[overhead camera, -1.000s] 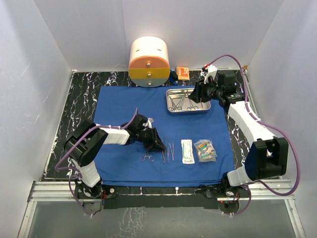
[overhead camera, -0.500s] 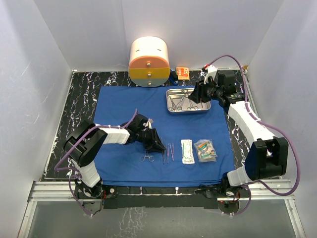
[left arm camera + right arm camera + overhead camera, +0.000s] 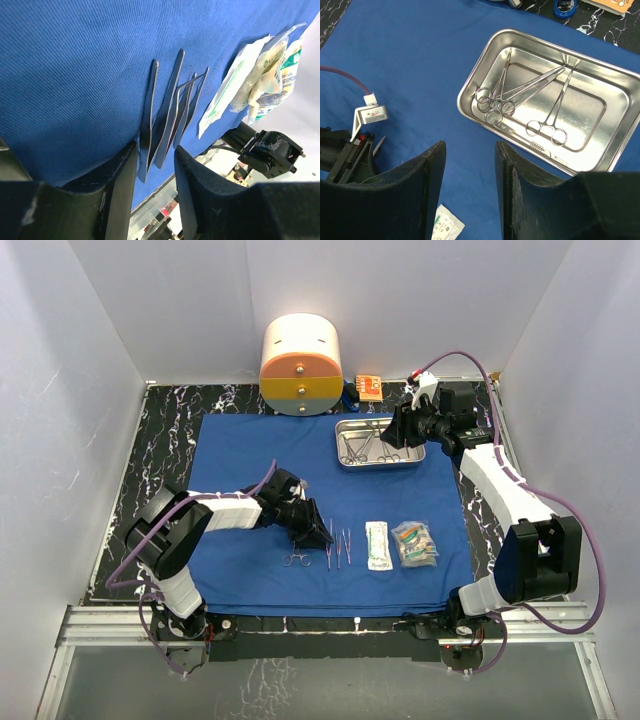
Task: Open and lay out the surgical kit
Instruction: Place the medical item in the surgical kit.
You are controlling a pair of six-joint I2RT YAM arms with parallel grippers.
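Cloth spread; tweezers, packets laid at six o'clock; forceps remain in tray; my left end effector and right end effector are part-open, empty.

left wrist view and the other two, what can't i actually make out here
- Left wrist: the near ends of the tweezers run in between the fingers of the left gripper. The clear packets are near the right edge.
- Right wrist: the right side of the steel tray is clipped by the frame edge and a finger of the right gripper.
- Top external: the small scissors are too small for any detail.
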